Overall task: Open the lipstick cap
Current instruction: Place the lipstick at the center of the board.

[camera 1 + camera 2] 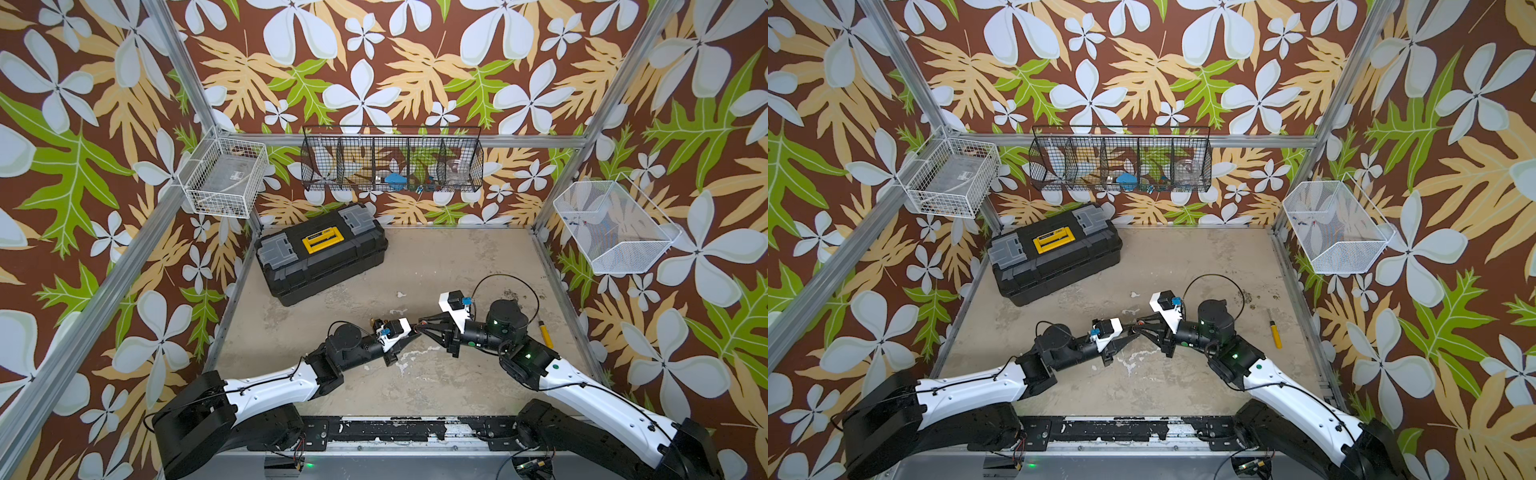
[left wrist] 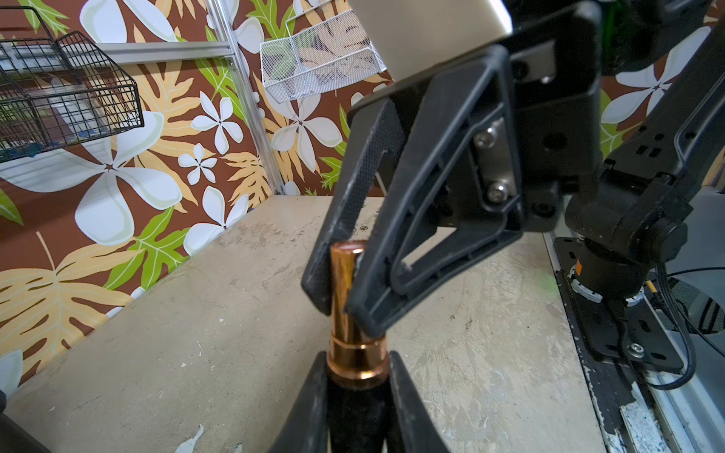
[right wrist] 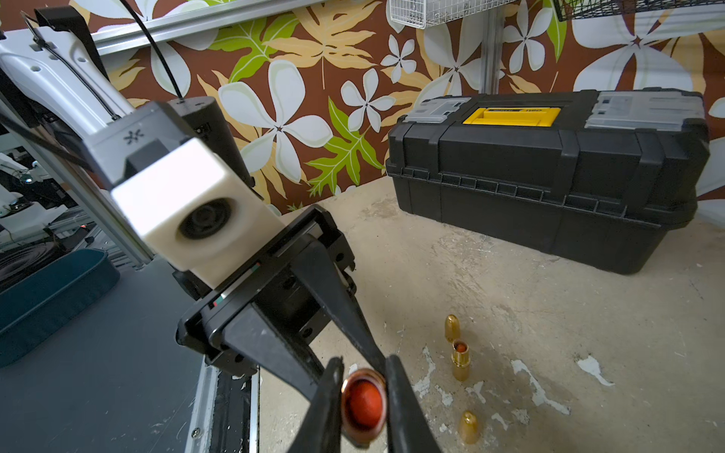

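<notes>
Near the middle of the desk [image 1: 457, 266], I have the left jaws clamped on the lipstick's [image 2: 345, 290] black end and the right jaws clamped on its copper end, the halves not yet parted, so the pull-apart remains; gold pieces [image 3: 459, 359] lie just beyond, the toolbox [image 1: 320, 251] far left, a yellow tool [image 1: 545, 332] right, and nothing seems to block.

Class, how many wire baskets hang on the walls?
3: a white wire basket on the left wall, a black wire basket on the back wall, a white mesh basket on the right wall. None seems hidden.
</notes>
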`<state>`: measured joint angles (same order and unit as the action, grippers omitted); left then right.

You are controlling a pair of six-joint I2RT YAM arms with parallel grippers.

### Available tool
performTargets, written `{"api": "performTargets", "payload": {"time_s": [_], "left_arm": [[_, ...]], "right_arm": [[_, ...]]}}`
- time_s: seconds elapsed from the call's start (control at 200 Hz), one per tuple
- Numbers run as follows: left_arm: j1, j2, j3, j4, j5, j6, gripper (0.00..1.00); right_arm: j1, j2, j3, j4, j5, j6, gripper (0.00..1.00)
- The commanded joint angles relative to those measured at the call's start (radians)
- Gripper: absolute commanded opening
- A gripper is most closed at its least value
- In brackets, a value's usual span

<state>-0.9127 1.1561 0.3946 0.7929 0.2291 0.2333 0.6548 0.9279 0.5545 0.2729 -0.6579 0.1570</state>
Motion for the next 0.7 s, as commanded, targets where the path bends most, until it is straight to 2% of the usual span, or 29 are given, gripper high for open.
{"api": "performTargets", "payload": {"time_s": [0.0,0.17,0.3,0.375,0.49,0.636,0.696], "left_arm": [[0.000,0.003,0.004,0.008,-0.001,0.006,0.15],[0.001,0.004,0.006,0.008,0.001,0.001,0.18],[0.001,0.009,0.007,0.007,0.004,-0.005,0.23],[0.000,0.011,0.010,0.003,0.006,-0.006,0.29],[0.001,0.016,0.015,-0.004,0.016,-0.006,0.30],[0.001,0.019,0.018,-0.015,0.020,-0.006,0.43],[0.001,0.021,0.017,-0.013,0.020,-0.005,0.45]], "right_arm": [[0.002,0.000,0.009,0.002,-0.034,0.017,0.18],[0.001,-0.003,0.012,-0.003,-0.030,0.018,0.18],[0.002,-0.008,0.015,-0.020,-0.012,0.010,0.19],[0.002,-0.012,0.016,-0.033,0.004,-0.003,0.19],[0.002,-0.017,0.019,-0.052,0.020,-0.010,0.19],[0.002,-0.022,0.017,-0.051,0.023,-0.007,0.20],[0.001,-0.023,0.016,-0.058,0.032,-0.014,0.20]]}}
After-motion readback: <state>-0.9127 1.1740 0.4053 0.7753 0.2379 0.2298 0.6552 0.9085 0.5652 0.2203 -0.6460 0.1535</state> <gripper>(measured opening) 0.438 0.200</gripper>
